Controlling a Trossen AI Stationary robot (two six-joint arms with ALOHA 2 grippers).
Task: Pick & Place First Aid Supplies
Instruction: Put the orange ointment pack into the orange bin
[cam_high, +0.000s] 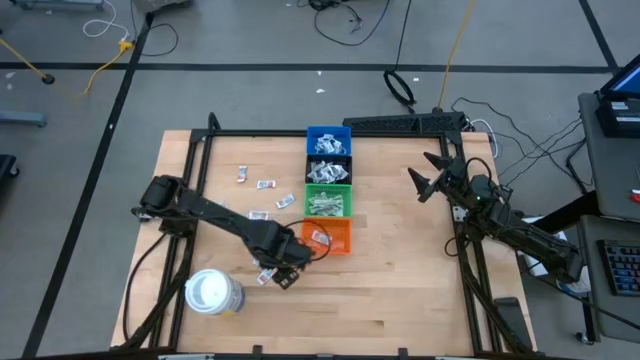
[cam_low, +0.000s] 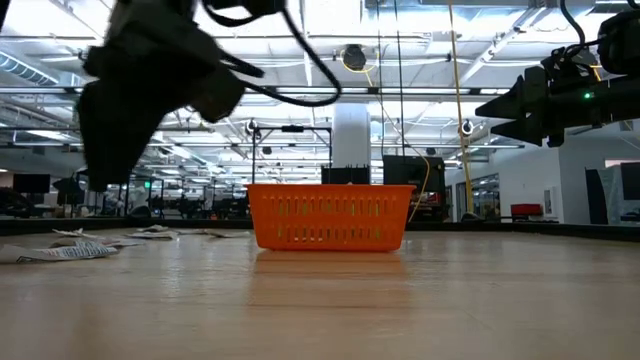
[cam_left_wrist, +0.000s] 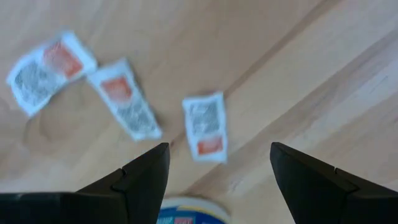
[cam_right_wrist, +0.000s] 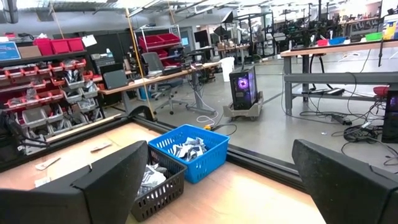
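Three small white packets with reddish marks lie flat on the bare wood under my left gripper (cam_left_wrist: 217, 165). In my left wrist view one packet (cam_left_wrist: 206, 126) sits at centre frame, between my two dark fingertips and just beyond them; a second packet (cam_left_wrist: 124, 99) lies to its left, and a third packet (cam_left_wrist: 46, 70) is at the upper left, its corner touching or nearly touching the second. My left fingers (cam_left_wrist: 146, 177) stand wide apart and hold nothing.

In the high view my left gripper (cam_high: 283, 272) hangs at lower centre, just left of the orange bin (cam_high: 335, 238). More loose packets (cam_high: 265, 185) are scattered on the table (cam_high: 400, 290) at upper left of centre. Above the orange bin run the green bin (cam_high: 328, 200), a black bin (cam_high: 328, 171) and the blue bin (cam_high: 328, 140), in one column, all holding supplies. A large white tub (cam_high: 213, 293) stands at the lower left, near my left arm.

My right gripper (cam_high: 428, 178) waits at the right of the frame, well apart from the bins, raised off the table, its fingers (cam_right_wrist: 118, 180) spread fully wide and empty.
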